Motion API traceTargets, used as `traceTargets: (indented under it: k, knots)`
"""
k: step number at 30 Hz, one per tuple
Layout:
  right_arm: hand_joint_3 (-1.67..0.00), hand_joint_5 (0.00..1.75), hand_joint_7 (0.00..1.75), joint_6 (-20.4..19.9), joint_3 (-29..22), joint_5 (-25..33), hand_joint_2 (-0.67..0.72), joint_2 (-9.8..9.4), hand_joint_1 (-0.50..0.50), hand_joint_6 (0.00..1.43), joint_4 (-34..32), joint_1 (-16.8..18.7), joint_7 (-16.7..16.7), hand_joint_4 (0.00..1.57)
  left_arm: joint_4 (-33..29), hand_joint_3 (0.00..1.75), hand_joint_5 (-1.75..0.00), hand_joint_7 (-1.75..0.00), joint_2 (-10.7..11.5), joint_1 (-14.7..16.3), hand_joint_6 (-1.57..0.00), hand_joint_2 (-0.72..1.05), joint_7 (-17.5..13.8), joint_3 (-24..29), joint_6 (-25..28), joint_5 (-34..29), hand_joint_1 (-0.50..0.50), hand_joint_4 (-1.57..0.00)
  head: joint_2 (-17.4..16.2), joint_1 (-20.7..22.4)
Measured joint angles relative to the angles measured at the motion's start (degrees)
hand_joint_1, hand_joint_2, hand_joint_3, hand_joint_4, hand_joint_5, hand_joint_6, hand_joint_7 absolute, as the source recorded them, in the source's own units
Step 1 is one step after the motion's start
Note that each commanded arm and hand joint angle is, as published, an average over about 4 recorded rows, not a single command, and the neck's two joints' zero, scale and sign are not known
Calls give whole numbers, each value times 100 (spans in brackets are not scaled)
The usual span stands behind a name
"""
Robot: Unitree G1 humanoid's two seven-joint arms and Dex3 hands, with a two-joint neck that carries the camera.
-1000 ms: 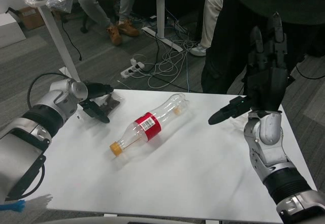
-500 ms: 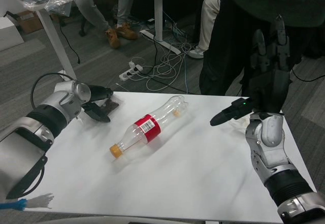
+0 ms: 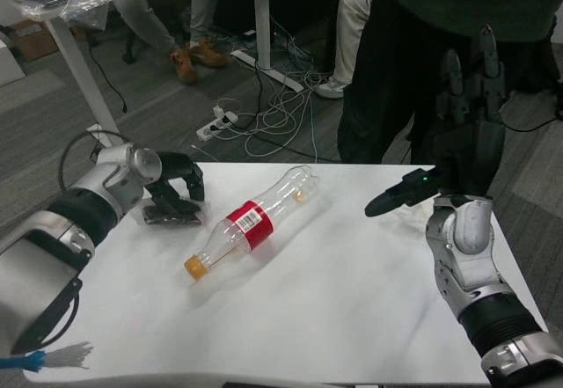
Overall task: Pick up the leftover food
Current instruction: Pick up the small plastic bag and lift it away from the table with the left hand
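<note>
Left hand [image 3: 176, 190] now curled down over the leftover food [image 3: 169, 218] at nine o'clock on the desk [image 3: 334, 300]; grasp unclear, pickup starting.

A clear glossy plastic bottle [image 3: 251, 221] with a red paper-like label lies on the smooth matt white table [image 3: 352, 291].

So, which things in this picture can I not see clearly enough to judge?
- Leftover food, head view: the left hand covers most of it, so what it is and whether the hand grips it cannot be told.
- Items on the far table, head view: cut off by the top edge.
- Bottle label text: too small to read.
</note>
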Motion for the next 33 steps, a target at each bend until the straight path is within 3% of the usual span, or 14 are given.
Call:
traceTargets:
  k: [9,16,21,25,33]
  knots:
    - [0,0,0,-32,36,32,72,-7,-46,0,6,13,0,0,-704,105,-175,-154,-111,524,-99,69,32,836,-12,-30,-50,-157,-7,41]
    - [0,0,0,-47,37,35,72,-9,-46,0,-7,94,-1,0,-1014,105,-175,-154,-301,785,-95,69,178,1404,-32,-415,-50,-157,19,21]
    - [0,0,0,-73,37,36,72,-17,-46,0,-29,114,0,0,-1546,105,-175,-154,-539,989,-95,63,417,2190,-169,-955,-50,-157,64,-49]
    - [0,0,0,-83,38,43,69,-27,-46,0,-37,118,-1,0,-2102,107,-175,-154,-740,1126,-97,60,759,2852,-523,-1791,-50,-157,172,-225]
    - [0,0,0,-83,43,45,72,-41,-46,0,-17,113,-2,0,-2647,113,-175,-154,-1010,1158,-101,60,1394,3530,-1360,-3179,-50,-157,436,-568]
